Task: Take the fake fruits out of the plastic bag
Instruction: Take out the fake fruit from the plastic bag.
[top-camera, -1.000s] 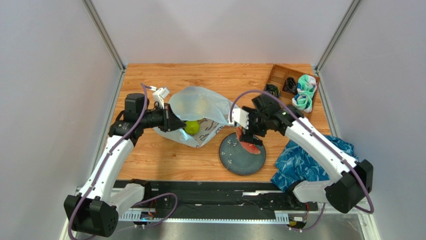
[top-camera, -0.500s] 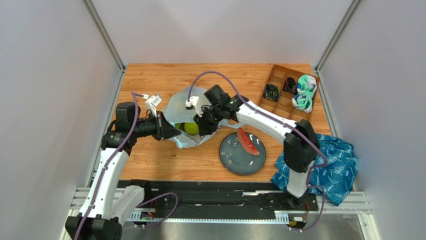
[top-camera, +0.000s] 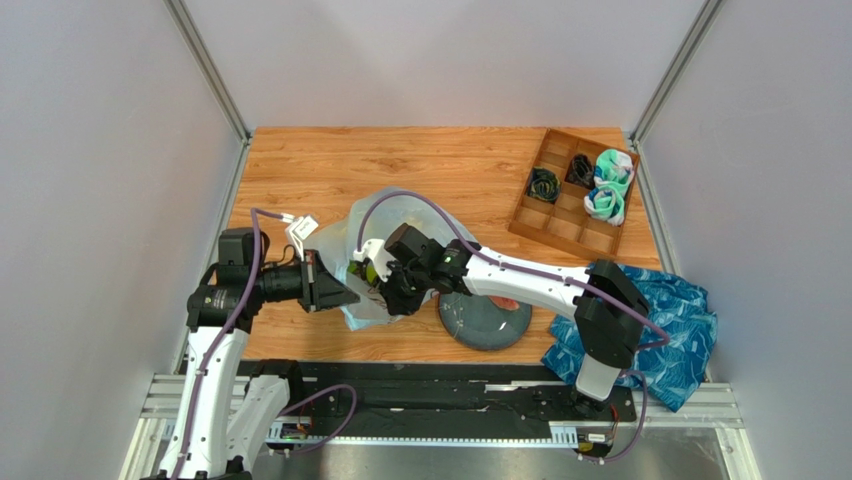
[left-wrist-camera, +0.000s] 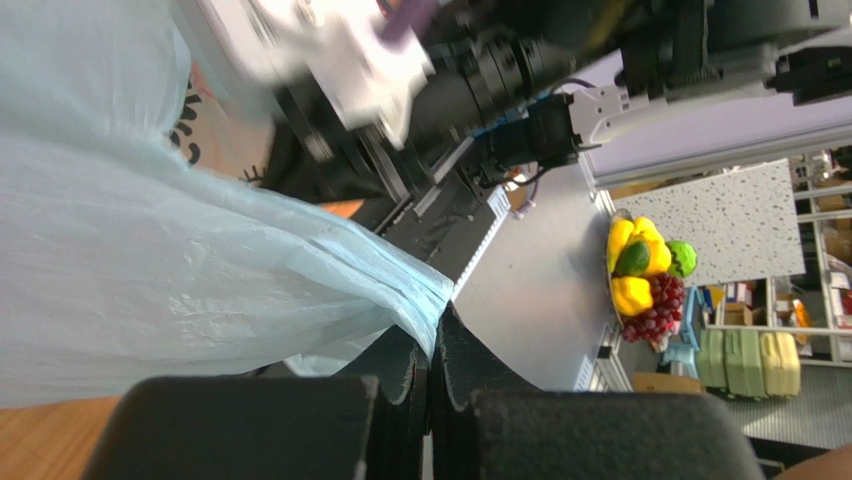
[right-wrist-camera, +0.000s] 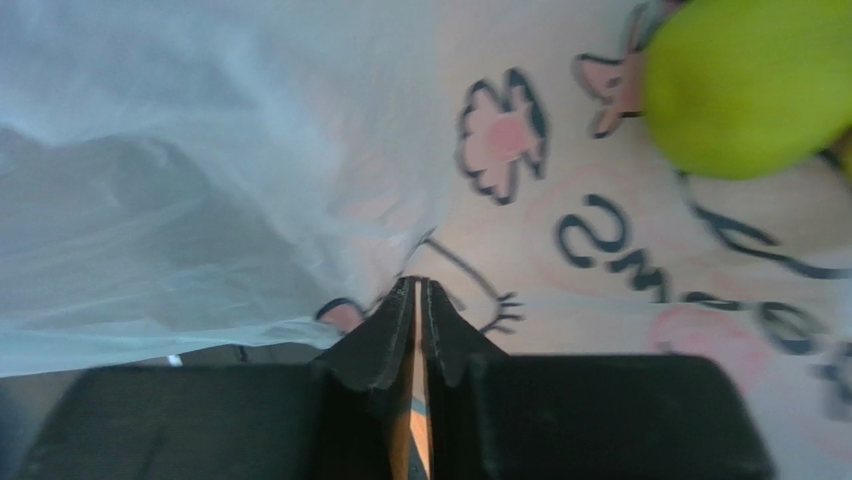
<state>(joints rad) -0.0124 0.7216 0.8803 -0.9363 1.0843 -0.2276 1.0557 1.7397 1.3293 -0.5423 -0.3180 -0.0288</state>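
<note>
left hand (left-wrist-camera: 432, 325) tight on the plastic bag (left-wrist-camera: 150, 250), green fruit (right-wrist-camera: 745, 85) inside

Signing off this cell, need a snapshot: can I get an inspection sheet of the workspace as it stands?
Surface: wooden table, no spills seen.
Job's things: plastic bag lies between both hands; green fruit inside it; watermelon slice on the dark plate, partly under the right arm.
Clutter: wooden tray far right, holding rolled socks and dark coiled items; blue cloth at the near right edge.
Hands: left hand shut on the bag's edge; right hand jaws together, tips against the printed film, grip unclear.
Cables: left cable loops off the arm; right cable arcs over the bag.
Surroundings: grey walls; fruit pile outside the cell.
</note>
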